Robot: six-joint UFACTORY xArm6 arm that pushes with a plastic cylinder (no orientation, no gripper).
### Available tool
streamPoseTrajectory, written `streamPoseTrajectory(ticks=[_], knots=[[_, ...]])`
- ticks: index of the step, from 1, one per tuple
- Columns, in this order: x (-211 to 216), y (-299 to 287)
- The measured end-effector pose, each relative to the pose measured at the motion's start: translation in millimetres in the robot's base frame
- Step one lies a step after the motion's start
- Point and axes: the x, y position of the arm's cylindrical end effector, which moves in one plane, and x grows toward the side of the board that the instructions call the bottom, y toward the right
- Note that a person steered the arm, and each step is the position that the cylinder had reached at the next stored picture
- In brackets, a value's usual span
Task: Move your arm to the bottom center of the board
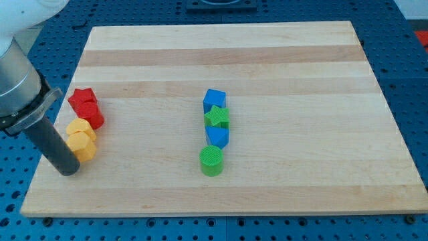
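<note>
Camera view: eight blocks lie on the wooden board [267,60], in two groups. Counted by colour, there are two red, two yellow, two blue and two green.

At the view's left my tip [69,171] rests on the board near its left edge, low down. The dark rod slants up and to the left from it into the grey arm body at the view's left edge. There is no claw on this arm, only the rod, so nothing is spread, pressed together or pinching. The tip sits just left of and slightly below the lower yellow block [83,145], very close; I cannot tell whether they touch.

Just above that one is the upper yellow block [80,127], touching it. Above these come the red star [83,100] and a second red block [91,117], packed against each other and the yellows.

Near the board's centre a column runs from top to bottom: blue block [215,100], green star [217,118], blue triangle [217,136], green cylinder [211,161], each touching the next.

The bottom centre of the board lies just below the green cylinder, well to the right of the tip.
</note>
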Motion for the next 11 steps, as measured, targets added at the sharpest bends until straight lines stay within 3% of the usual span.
streamPoseTrajectory(ticks=[3,5,6,8,9,11], knots=[[20.7,16.3],[23.3,80.5],[18.2,90.3],[-32.7,113.9],[-33.4,117.6],[17.6,117.6]])
